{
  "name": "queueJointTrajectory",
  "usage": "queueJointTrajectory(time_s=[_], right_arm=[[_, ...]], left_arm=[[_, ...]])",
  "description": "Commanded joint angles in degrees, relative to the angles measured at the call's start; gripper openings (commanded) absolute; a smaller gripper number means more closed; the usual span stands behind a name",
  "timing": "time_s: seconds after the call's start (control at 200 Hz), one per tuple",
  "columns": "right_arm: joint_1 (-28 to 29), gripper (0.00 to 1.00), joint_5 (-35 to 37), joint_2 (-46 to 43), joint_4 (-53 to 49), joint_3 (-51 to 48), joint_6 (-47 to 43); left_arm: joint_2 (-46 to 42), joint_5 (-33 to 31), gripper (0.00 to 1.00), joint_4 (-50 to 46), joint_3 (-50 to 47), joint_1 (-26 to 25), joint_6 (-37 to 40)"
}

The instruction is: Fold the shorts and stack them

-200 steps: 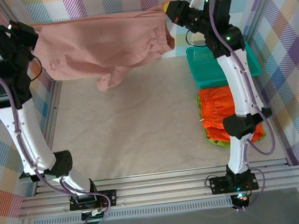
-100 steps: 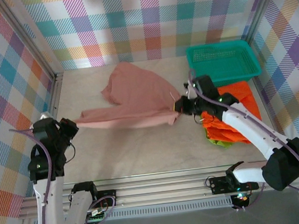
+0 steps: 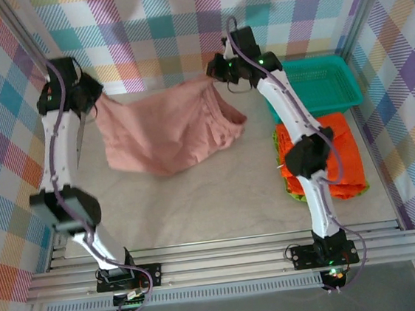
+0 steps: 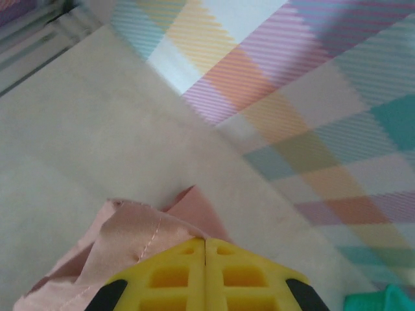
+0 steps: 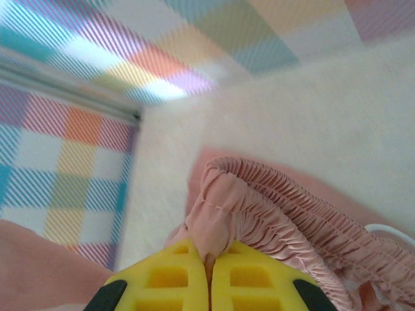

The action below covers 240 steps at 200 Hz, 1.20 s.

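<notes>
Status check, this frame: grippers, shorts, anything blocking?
Left gripper, right gripper both shut on pink shorts, held spread over table. Orange shorts folded atop green shorts, right side. Basket behind them, not blocking.

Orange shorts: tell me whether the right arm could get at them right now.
Probably not yet: the right pincer is shut on the pink shorts, holding them aloft. The orange shorts themselves lie uncovered.

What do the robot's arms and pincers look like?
The left arm and right arm are white tubes joined by black motor housings, with lilac cables alongside. Green lights glow on the right one. The left gripper and right gripper have yellow, grid-patterned fingers with black corners.
</notes>
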Motion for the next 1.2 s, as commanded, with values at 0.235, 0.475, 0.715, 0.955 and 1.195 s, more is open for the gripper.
queueJointTrajectory(time_s=[0.235,0.475,0.715,0.955,1.195], right_arm=[[-4.89,0.0,-7.32,-24.45,25.74,-16.32,-5.11],[-5.51,0.0,-12.41,-31.7,23.98,-33.72,-13.87],[-5.42,0.0,-10.26,-47.1,31.36,-71.14,-16.92],[-1.4,0.0,-8.69,-59.77,26.01,-97.03,-7.53],[7.66,0.0,-6.11,-67.92,20.18,-110.2,2.23]], left_arm=[[-6.98,-0.41,0.0,3.52,29.15,0.68,6.91],[-35.94,-0.49,0.0,25.92,-21.14,0.54,8.31],[-59.41,-0.46,0.0,26.48,-58.76,-2.0,6.59],[-76.26,-11.66,0.0,11.54,-69.45,-3.58,5.86],[-76.11,-19.53,0.0,-0.04,-63.75,-3.55,8.36]])
